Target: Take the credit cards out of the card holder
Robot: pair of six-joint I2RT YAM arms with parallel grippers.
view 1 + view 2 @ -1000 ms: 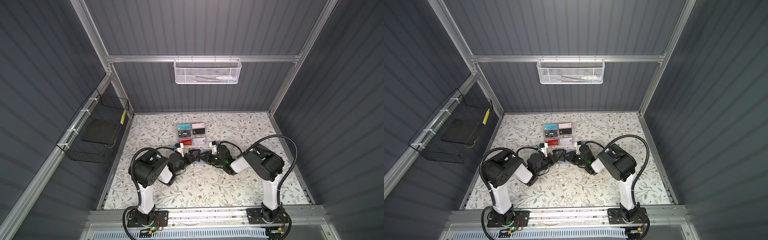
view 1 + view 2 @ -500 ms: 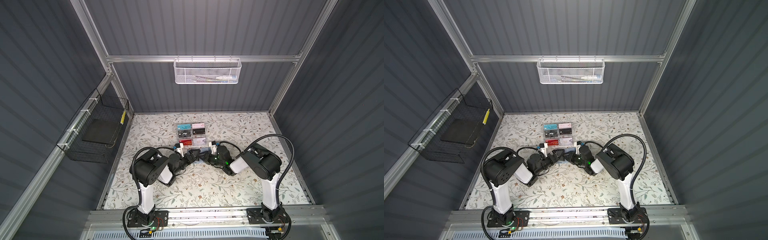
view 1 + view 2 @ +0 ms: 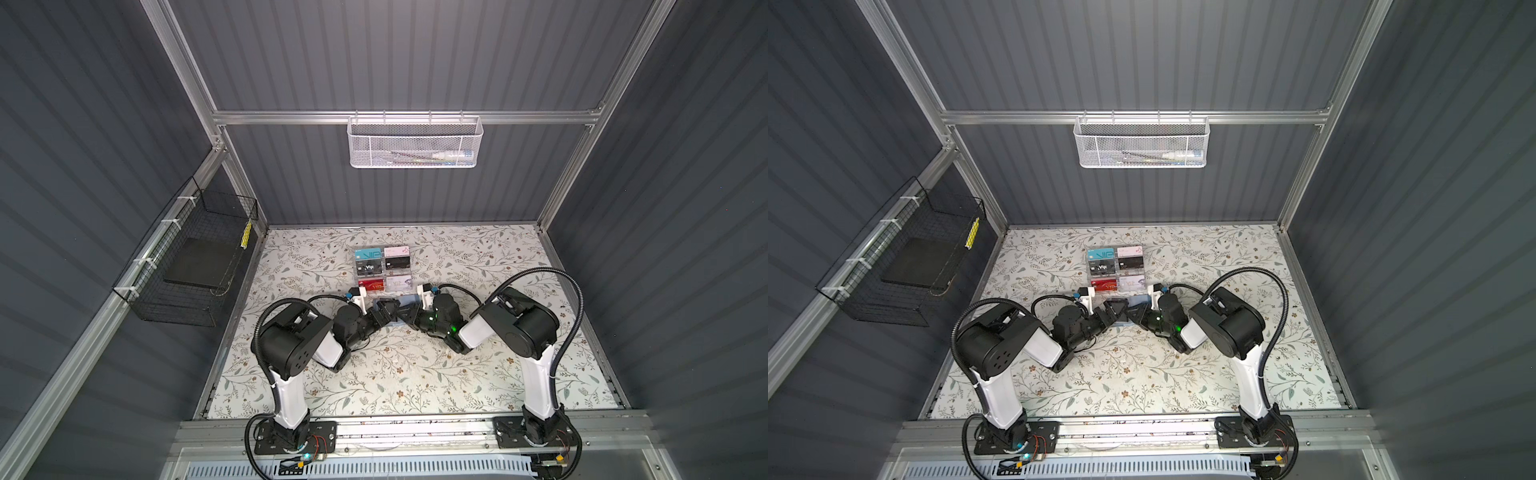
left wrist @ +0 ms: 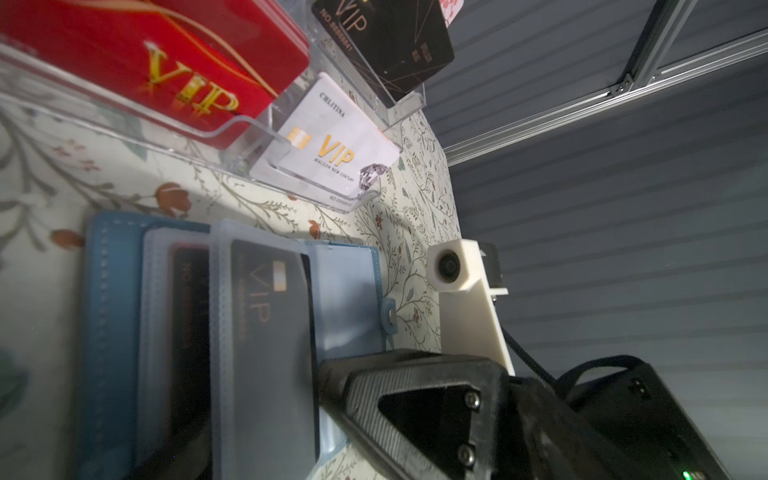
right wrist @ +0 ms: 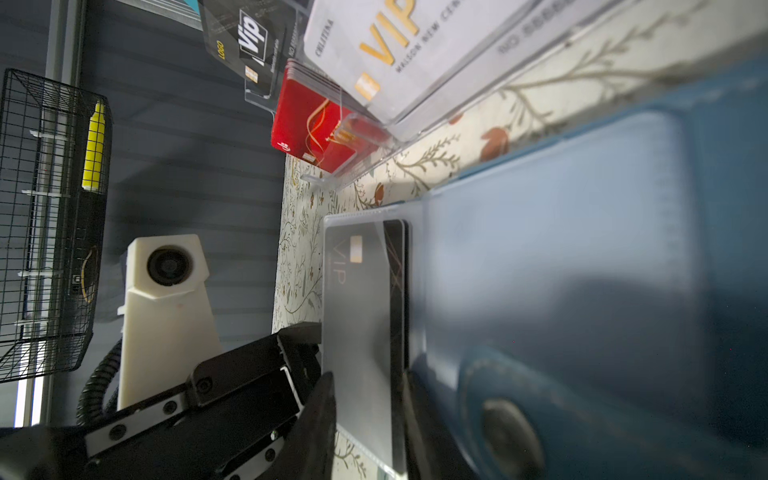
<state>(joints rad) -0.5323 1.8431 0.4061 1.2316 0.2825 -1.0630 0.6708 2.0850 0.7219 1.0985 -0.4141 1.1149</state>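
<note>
The slate-blue card holder (image 4: 108, 316) lies open on the floral table, just in front of the acrylic rack, and shows as a blue patch (image 3: 379, 300) between both grippers. Its translucent sleeves stand up. A black credit card (image 4: 266, 332) with "VIP" lettering sits in the front sleeve, and a second dark card (image 4: 189, 299) sits behind it. In the right wrist view my right gripper (image 5: 370, 419) is part open around that sleeve and card (image 5: 361, 299), one finger on each face. My left gripper (image 3: 384, 311) stands open over the holder's left half, holding nothing.
A clear acrylic tiered rack (image 3: 382, 266) of coloured VIP cards stands right behind the holder, close to both grippers. A white mesh basket (image 3: 413, 143) hangs on the back wall. A black wire basket (image 3: 195, 257) hangs on the left wall.
The right arm's elbow has swung slightly to the left. Both grippers have stayed at the card holder, and the left jaws are as wide as before.
</note>
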